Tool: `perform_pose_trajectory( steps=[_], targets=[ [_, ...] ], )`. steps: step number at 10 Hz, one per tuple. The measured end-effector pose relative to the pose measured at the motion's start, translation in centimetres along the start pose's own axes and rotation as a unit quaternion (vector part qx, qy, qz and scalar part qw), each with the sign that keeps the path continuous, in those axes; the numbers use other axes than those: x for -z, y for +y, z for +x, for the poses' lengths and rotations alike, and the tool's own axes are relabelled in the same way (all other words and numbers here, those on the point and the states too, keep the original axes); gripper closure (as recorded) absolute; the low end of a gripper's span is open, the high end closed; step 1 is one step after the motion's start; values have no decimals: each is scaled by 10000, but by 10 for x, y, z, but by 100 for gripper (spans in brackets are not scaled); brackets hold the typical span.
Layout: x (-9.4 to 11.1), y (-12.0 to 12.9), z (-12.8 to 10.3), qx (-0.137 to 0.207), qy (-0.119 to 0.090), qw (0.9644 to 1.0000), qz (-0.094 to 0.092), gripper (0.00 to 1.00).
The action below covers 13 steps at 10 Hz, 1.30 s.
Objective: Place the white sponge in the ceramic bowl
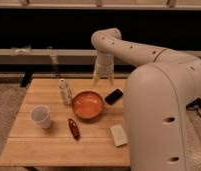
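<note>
The white sponge point(118, 135) lies flat on the wooden table point(49, 147), near its front right edge, next to my arm's white body. The ceramic bowl point(88, 104), orange-brown inside, stands at the table's middle and holds nothing. My gripper point(103, 79) hangs fingers down above the table's far edge, behind and slightly right of the bowl, well away from the sponge. It holds nothing.
A black phone-like rectangle point(113, 96) lies right of the bowl. A white cup point(41, 116) stands front left. A small bottle point(65, 91) stands left of the bowl. A dark red-brown oblong object point(73, 128) lies in front of the bowl. A dark wall runs behind.
</note>
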Motion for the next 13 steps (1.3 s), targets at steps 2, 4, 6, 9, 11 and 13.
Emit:
perform_pose_trajectory(
  steps=[2, 4, 6, 9, 11, 13],
  targets=[
    [0, 0, 0, 0, 0, 10000, 0, 35],
    [-1, -3, 2, -4, 9, 10000, 1, 35],
    [-1, -7, 16, 41, -198, 9997, -130, 35],
    [-11, -22, 81, 44, -469, 9985, -294, 35],
    [-30, -17, 115, 175, -586, 9979, -212, 35],
    [-61, -17, 133, 376, -579, 9976, -33, 35]
  ],
)
